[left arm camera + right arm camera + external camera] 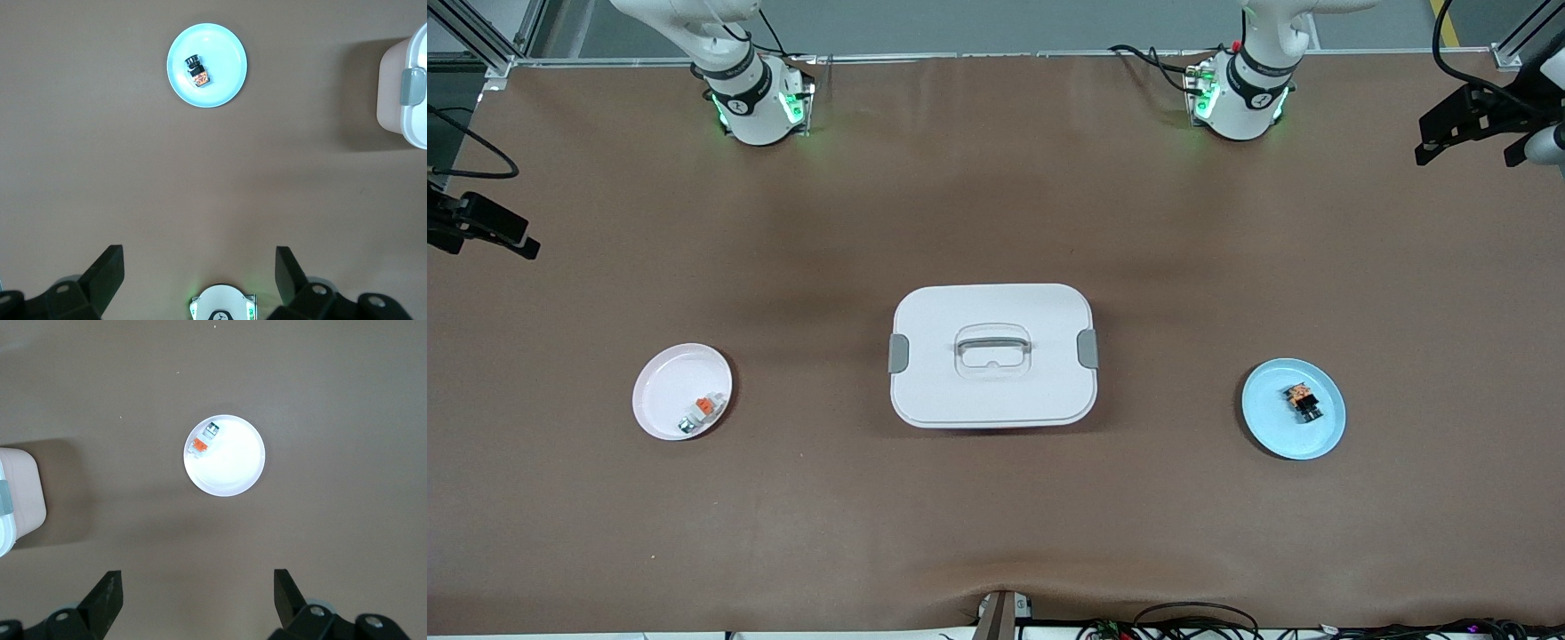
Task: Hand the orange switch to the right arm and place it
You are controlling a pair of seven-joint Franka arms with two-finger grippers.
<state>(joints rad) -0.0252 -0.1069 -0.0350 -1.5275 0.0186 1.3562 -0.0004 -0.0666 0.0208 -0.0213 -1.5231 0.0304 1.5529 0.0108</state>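
Observation:
The orange switch (pixel 1302 402), a tiny black block with an orange end, lies on a light blue plate (pixel 1280 436) toward the left arm's end of the table. The left wrist view shows the switch (pixel 197 72) on that plate (pixel 223 90) too. My left gripper (pixel 200 257) is open and empty, high above the bare table between its base and the blue plate. My right gripper (pixel 197 579) is open and empty, high above the table on its own side. Both grippers show in the front view.
A white lidded box (pixel 993 391) with grey latches stands mid-table. A white plate (pixel 660 391) toward the right arm's end holds a white-and-grey piece with an orange tab (pixel 701 412). My black grippers hang over both table ends.

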